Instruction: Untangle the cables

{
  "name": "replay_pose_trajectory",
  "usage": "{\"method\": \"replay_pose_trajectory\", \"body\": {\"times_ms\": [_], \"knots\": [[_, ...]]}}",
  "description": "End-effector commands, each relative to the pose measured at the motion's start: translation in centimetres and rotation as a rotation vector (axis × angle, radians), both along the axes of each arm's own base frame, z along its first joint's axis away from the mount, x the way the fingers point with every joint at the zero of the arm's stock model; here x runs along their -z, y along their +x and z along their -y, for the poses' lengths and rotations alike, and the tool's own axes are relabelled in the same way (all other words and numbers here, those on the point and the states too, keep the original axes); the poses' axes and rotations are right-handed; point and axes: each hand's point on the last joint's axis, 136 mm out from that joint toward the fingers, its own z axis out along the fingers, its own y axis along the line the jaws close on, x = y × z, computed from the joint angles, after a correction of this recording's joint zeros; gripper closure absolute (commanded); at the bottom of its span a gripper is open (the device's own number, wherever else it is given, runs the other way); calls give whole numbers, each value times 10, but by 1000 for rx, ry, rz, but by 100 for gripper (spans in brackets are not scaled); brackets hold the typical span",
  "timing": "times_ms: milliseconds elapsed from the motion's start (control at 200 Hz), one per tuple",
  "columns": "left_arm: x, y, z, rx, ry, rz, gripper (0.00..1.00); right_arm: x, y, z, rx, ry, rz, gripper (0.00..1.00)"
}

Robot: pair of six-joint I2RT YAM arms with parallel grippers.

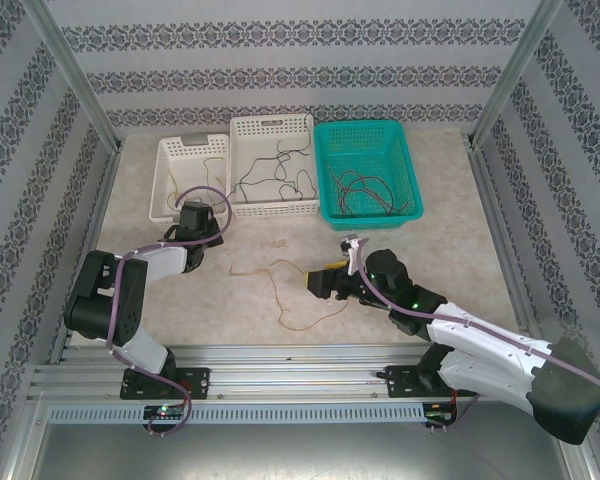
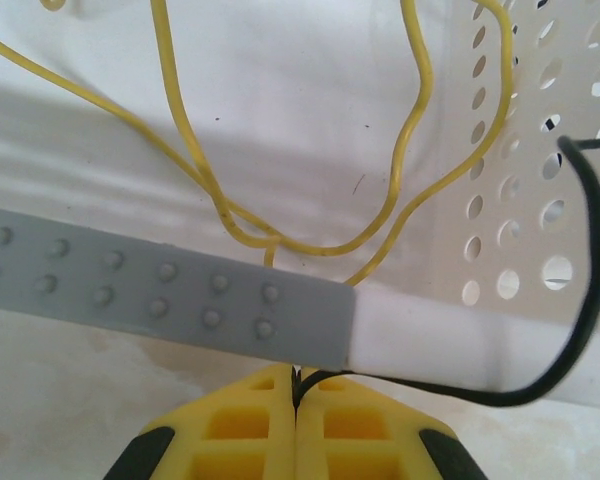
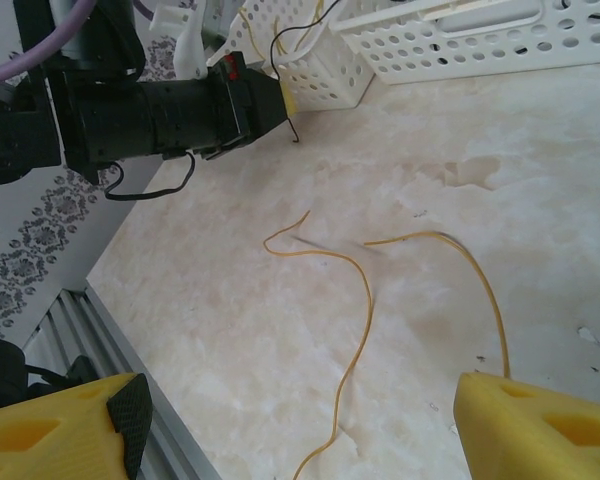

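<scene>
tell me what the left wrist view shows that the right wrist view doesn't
Left wrist: a close-up of the left fingers shut on the black cable, just under a grey dimpled strip on the white basket. Right wrist: an orange cable lying loose on the table ahead of the wide-open right fingers, plus the left arm. Both: the white basket, yellow cables in it, and the black cable.

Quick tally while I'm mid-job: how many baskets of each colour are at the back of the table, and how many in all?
White: 2 (left basket, middle basket)
Teal: 1 (right basket)
Total: 3
</scene>
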Motion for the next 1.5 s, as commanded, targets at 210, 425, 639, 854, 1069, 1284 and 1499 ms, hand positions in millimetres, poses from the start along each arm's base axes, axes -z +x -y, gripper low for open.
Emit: {"method": "replay_pose_trajectory", "body": {"times_ms": [210, 425, 639, 854, 1069, 1284, 1499], "knots": [[-58, -2, 30, 71, -39, 81, 100, -9, -2, 3, 13, 22, 30, 20], [-112, 12, 55, 138, -107, 147, 100, -9, -4, 6, 17, 21, 41, 20], [-176, 62, 113, 298, -135, 203, 100, -8, -6, 12, 26, 16, 50, 20], [-147, 111, 171, 411, -108, 85, 100, -7, -11, 22, 48, 4, 59, 20], [-98, 125, 190, 421, -89, -27, 74, -6, -18, 39, 81, -22, 68, 20], [-121, 111, 197, 449, -78, -15, 27, -8, -21, 46, 103, -17, 61, 20], [-163, 57, 185, 441, -114, 30, 17, 11, -22, 50, 119, -42, 16, 20]]}}
